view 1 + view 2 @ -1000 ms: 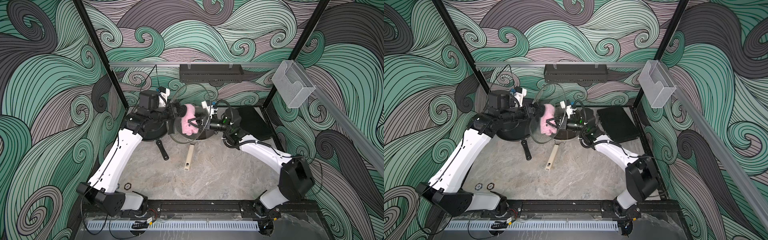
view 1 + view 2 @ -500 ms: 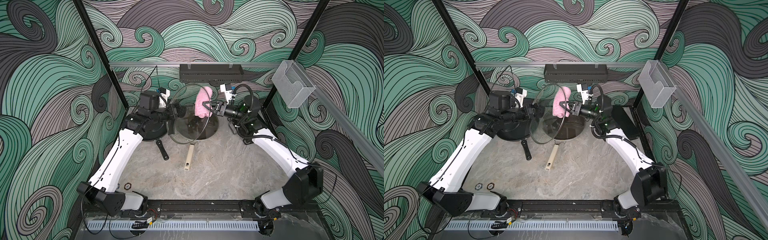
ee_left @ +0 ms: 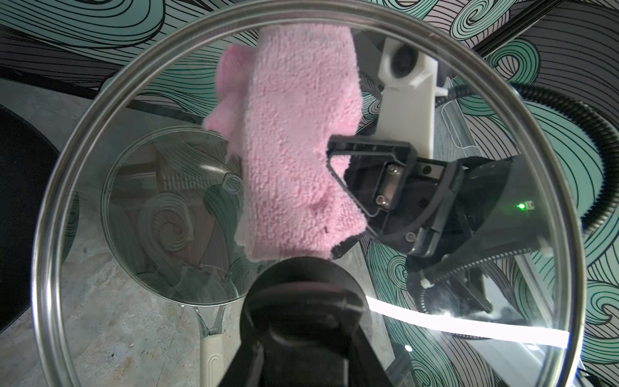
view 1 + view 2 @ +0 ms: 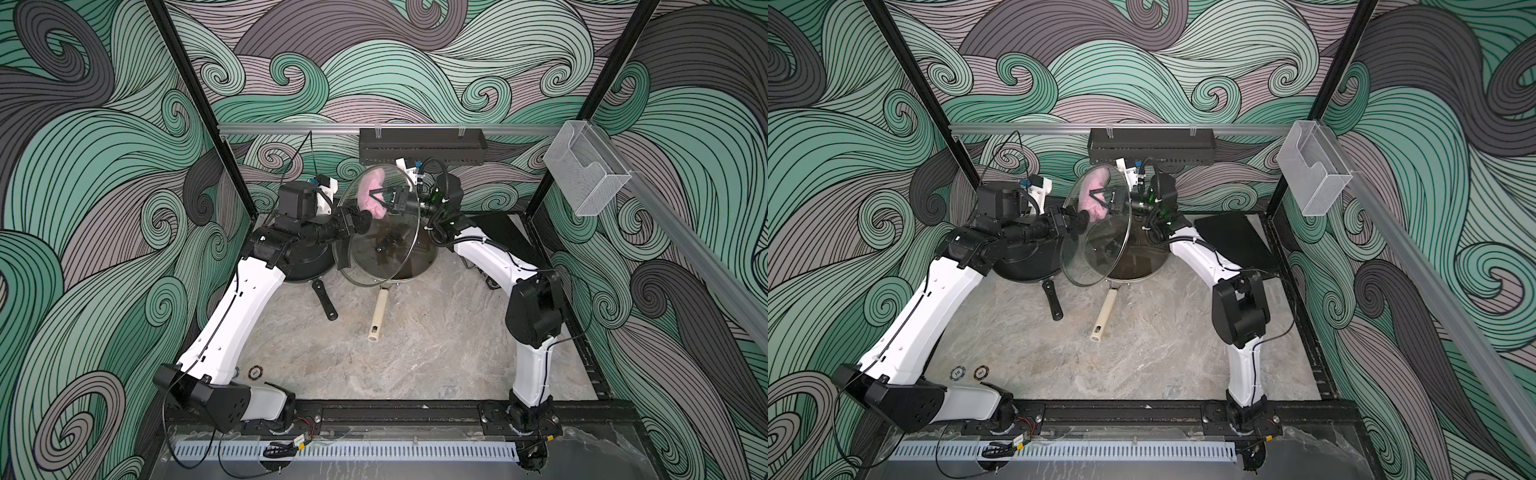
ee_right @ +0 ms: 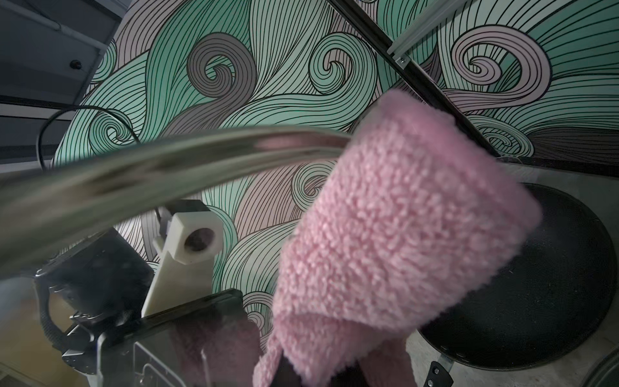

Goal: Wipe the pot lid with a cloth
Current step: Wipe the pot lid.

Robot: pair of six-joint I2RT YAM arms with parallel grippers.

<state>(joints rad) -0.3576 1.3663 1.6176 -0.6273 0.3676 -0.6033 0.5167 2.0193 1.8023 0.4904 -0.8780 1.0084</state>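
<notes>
The round glass pot lid with a steel rim (image 4: pixel 374 266) is held above the bench (image 4: pixel 415 353), standing almost on its edge. It is carried by its black knob (image 3: pixel 301 291), on which the left tool (image 4: pixel 356 220) is pressed together. The small fluffy pink terry cloth (image 3: pixel 288 134) is pinched near its middle by the right tool (image 4: pixel 381 196).

The cloth is found on the side of the glass opposite to the knob, so it is the inner face that is judged to be under wiping. In the left wrist view the cloth appears flattened against the glass. Its long axis runs from just beside the knob out to the upper rim. The half of the glass nearer to the bench is not covered. The coming stroke should therefore be drawn by the right arm (image 4: pixel 478 257) across the face toward that lower half, while the lid is kept steady from the other side.
</notes>
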